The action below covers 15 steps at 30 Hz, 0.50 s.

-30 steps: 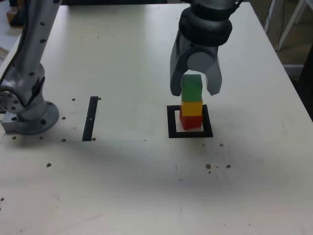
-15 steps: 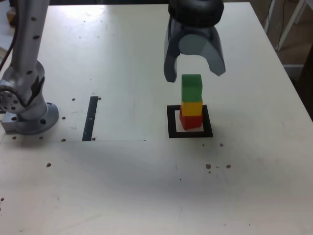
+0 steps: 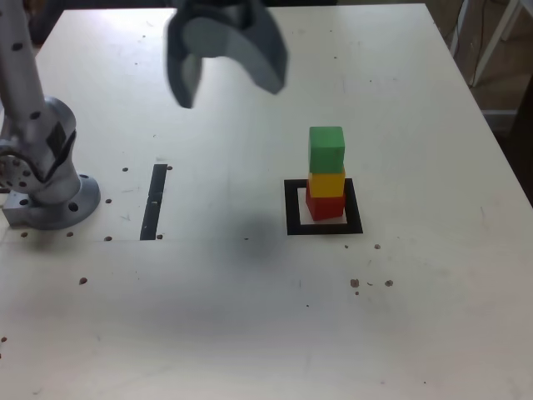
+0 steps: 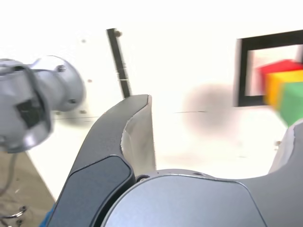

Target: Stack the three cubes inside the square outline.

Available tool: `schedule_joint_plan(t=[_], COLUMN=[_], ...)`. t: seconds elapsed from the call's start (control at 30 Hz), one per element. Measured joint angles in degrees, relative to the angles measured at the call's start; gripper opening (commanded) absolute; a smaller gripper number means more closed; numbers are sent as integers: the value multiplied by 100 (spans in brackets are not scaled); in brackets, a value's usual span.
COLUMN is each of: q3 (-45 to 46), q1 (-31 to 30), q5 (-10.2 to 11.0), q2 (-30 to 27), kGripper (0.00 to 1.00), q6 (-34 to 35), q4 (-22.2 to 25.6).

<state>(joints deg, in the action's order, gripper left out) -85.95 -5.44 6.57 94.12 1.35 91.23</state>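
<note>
Green cube (image 3: pixel 326 148) tops yellow cube (image 3: pixel 326 182), red cube (image 3: pixel 325 206) lowest, inside black square outline (image 3: pixel 292 208). Pincer (image 3: pixel 229 83) spread apart, empty, well clear.

cubes (image 3: pixel 326 173): matt | table (image 3: pixel 250 317): smooth, speckled | tool (image 3: pixel 226 71): smooth grey plastic

- White table (image 3: pixel 250 333) fills nearly the whole exterior view; small dark specks dot its near part
- Soft grey shadow lies across the tabletop's middle
- Far right, beyond the table edge, pale furniture legs (image 3: pixel 491 37) over brownish floor (image 3: pixel 500 83)
</note>
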Motion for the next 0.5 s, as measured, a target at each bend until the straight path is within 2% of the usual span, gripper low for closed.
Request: schedule_joint_plan(t=[0.2,0.4,0.5], q3=[1202,2416,3011], q1=[0,0,0], q5=[-44,-93,-59], q2=[-906,-1828,-2073], kGripper=[99,100,100], q6=[21,-15,-66], q4=[-492,-1478,-2013])
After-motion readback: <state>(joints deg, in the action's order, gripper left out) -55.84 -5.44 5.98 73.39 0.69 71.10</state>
